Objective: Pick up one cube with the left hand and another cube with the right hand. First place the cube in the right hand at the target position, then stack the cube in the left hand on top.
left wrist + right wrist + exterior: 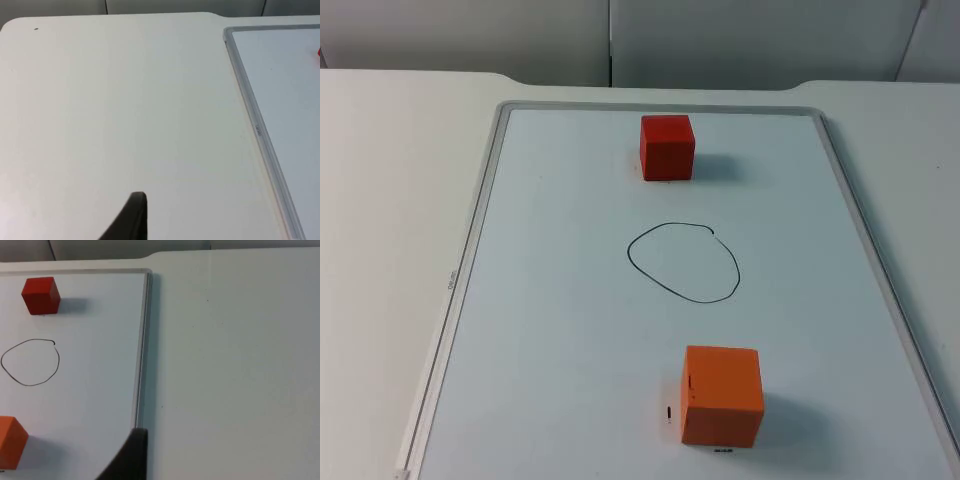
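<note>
With nothing yet picked up, the red cube (667,147) and orange cube (721,396) sit apart on the whiteboard (550,330), flanking the drawn circle (683,262), the target kept free. Both arms wait off-board over the desk (115,100); gripper openings: cannot tell.

A whiteboard (570,330) lies flat on the tabletop (390,200). Two obstacles stand on it: a red cube (667,147) near the far edge and an orange cube (721,396) near the near edge, well apart. Between them is a drawn ring (683,262); the surface inside and around it is bare. Both cubes have open board on every side. The board's raised frame (468,235) runs along its edges. Bare tabletop flanks the board on left and right. The grey wall (720,40) closes the far side.
</note>
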`<move>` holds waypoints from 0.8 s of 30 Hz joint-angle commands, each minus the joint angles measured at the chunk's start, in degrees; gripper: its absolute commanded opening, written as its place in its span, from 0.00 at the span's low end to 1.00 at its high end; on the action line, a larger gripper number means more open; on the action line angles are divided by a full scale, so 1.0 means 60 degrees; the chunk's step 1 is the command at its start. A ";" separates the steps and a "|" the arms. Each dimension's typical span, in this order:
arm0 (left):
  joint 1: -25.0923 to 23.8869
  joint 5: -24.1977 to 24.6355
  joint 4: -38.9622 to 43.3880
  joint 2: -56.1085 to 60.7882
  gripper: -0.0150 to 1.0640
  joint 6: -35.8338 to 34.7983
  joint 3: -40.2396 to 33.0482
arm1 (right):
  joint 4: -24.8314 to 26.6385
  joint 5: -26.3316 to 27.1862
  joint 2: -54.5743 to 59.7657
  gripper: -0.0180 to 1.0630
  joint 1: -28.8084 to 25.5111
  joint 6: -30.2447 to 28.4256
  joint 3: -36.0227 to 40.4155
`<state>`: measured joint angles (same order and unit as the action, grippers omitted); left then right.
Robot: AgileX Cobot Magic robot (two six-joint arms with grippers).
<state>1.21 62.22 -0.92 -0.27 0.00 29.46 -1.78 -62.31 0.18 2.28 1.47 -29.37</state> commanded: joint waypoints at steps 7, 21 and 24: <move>-0.0057 -0.0171 -0.0098 0.0045 0.99 -0.0109 0.0475 | 0.0014 0.0088 -0.0030 0.99 -0.0074 -0.0005 0.0037; -0.0057 -0.1845 -0.0539 -0.2774 0.99 0.0000 0.2424 | 0.0014 0.0088 -0.0030 0.99 -0.0074 -0.0005 0.0037; -0.0057 -0.2161 -0.0621 -0.3416 0.99 0.0000 0.2680 | 0.0014 0.0088 -0.0030 0.99 -0.0074 -0.0005 0.0037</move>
<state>1.21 51.65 -3.52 -18.13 0.00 44.29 -1.78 -62.31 0.18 2.28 1.47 -29.37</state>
